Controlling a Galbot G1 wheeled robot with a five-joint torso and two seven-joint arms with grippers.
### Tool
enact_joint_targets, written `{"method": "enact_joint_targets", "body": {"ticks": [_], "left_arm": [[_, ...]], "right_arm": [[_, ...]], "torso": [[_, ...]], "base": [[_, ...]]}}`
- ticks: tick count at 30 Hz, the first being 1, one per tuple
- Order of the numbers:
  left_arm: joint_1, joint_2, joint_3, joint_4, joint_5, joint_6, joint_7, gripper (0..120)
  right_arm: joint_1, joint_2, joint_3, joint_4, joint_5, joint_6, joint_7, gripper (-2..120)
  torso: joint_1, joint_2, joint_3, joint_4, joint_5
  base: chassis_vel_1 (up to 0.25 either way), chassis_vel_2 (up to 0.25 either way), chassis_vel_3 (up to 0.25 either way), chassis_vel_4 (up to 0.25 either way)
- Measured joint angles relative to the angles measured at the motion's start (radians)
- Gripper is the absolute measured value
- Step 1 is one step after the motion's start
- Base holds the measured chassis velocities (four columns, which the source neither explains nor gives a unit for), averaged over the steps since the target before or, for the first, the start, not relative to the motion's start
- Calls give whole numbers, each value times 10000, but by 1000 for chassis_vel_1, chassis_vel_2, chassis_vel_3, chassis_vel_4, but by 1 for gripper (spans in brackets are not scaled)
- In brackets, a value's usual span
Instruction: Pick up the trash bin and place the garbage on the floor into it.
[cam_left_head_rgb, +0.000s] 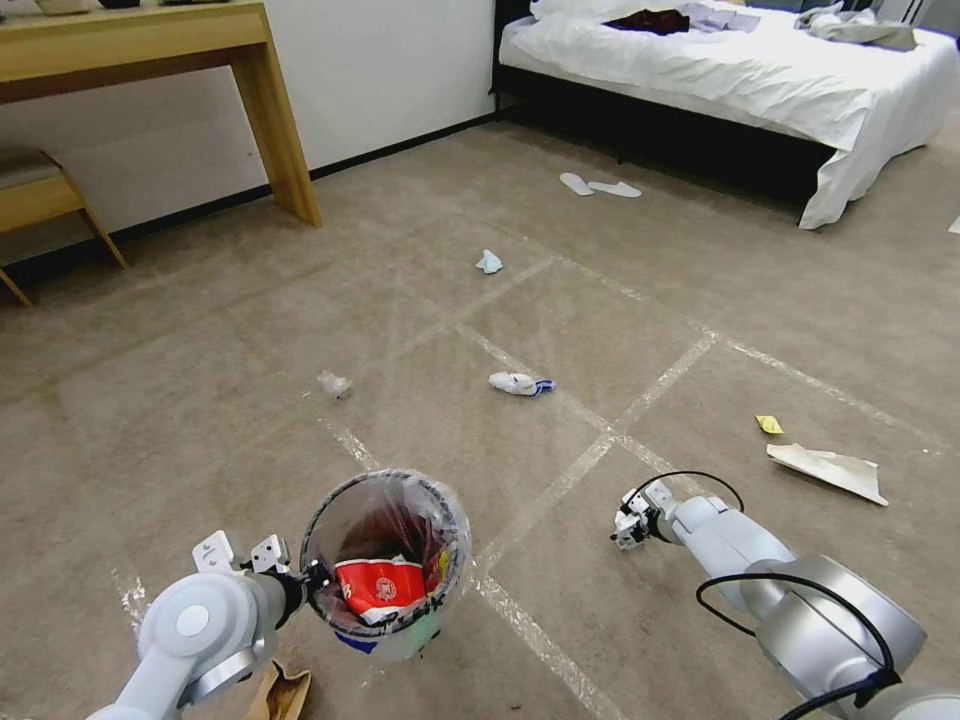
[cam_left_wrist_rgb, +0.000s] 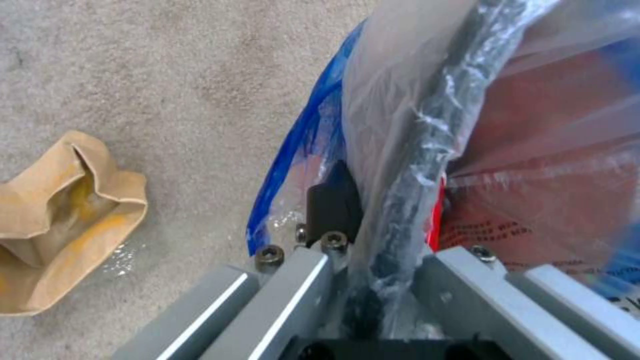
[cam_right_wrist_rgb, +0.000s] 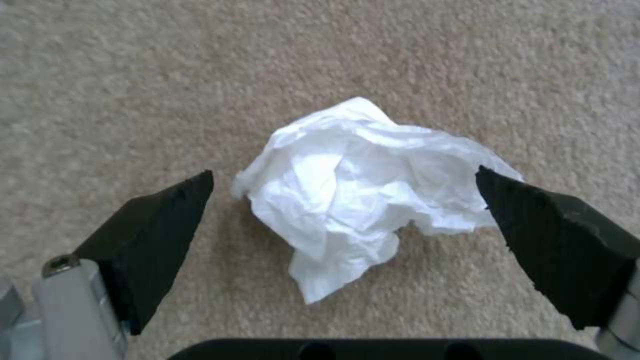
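1. The left gripper (cam_left_head_rgb: 312, 578) held the trash bin (cam_left_head_rgb: 386, 560) above the floor (cam_left_head_rgb: 200, 400), fingers clamped on its rim.
2. Right of the trash bin, the right gripper (cam_right_wrist_rgb: 343, 200) hung with fingers apart around a crumpled white tissue (cam_right_wrist_rgb: 360, 190).

A white-sheeted bed (cam_left_head_rgb: 740, 75), wooden desk (cam_left_head_rgb: 150, 50) and white slippers (cam_left_head_rgb: 598, 186) line the room's far side.

Brown cardboard scrap (cam_left_head_rgb: 280, 692) cut off by the frame's lower edge.

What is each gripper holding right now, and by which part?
The left gripper clamps the trash bin by its liner-covered rim. The right gripper, open around a crumpled tissue, holds nothing.
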Motion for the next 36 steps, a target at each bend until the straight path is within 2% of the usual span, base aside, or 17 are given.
{"method": "enact_joint_targets", "body": {"ticks": [11,13,16,17,19,21,25,26,27,30,31,32,33,36], "left_arm": [[-40,19,59,29,29,-10,90,0],[0,-10,82,29,72,-11,144,0],[28,-21,87,29,109,-11,176,0],[40,-21,89,29,121,-11,203,0],[41,-16,90,29,123,-11,218,0],[24,32,80,14,116,-18,238,0],[13,74,62,2,105,-27,239,0],[6,97,57,0,97,-31,239,0],[6,97,57,0,97,-31,239,0],[-19,105,57,-2,83,-35,238,0],[-19,105,57,-2,83,-35,238,0],[-45,106,72,-1,77,-40,227,0],[-45,106,72,-1,77,-40,227,0],[-101,105,106,-1,69,-55,184,0]], "right_arm": [[-145,84,114,-29,144,-298,753,99],[-146,152,168,-39,329,-412,925,93],[-146,190,180,-48,377,-417,994,88],[-149,225,194,-56,407,-425,1076,82],[-150,245,207,-62,426,-436,1118,79],[-157,282,240,-70,445,-449,1155,65],[-160,285,244,-70,448,-449,1155,57],[-160,280,258,-66,453,-449,1155,48],[-160,280,258,-66,453,-449,1155,48],[-184,233,272,-30,457,-413,1146,35],[-184,233,272,-30,457,-413,1146,35],[-224,199,290,16,482,-352,1082,26],[-224,199,290,16,482,-352,1082,26],[-258,110,344,147,584,-296,901,11]], "torso": [[0,0,0,-1,2],[0,0,0,-1,2],[0,0,0,0,2],[0,0,0,0,2],[0,0,0,0,2],[0,0,0,0,2],[0,0,0,0,3],[0,0,0,0,3],[0,0,0,0,3],[0,0,0,0,1],[0,0,0,0,1],[0,0,0,-1,2],[0,0,0,-1,2],[0,-1,0,-1,2]], "base": [[0,0,0,0],[0,0,0,0],[0,0,0,0],[0,0,0,0],[0,0,0,0],[0,0,0,0],[0,0,0,0],[0,0,0,0],[0,0,0,0],[0,0,0,0],[0,0,0,0],[0,0,0,0],[0,0,0,0],[0,0,0,0]]}}
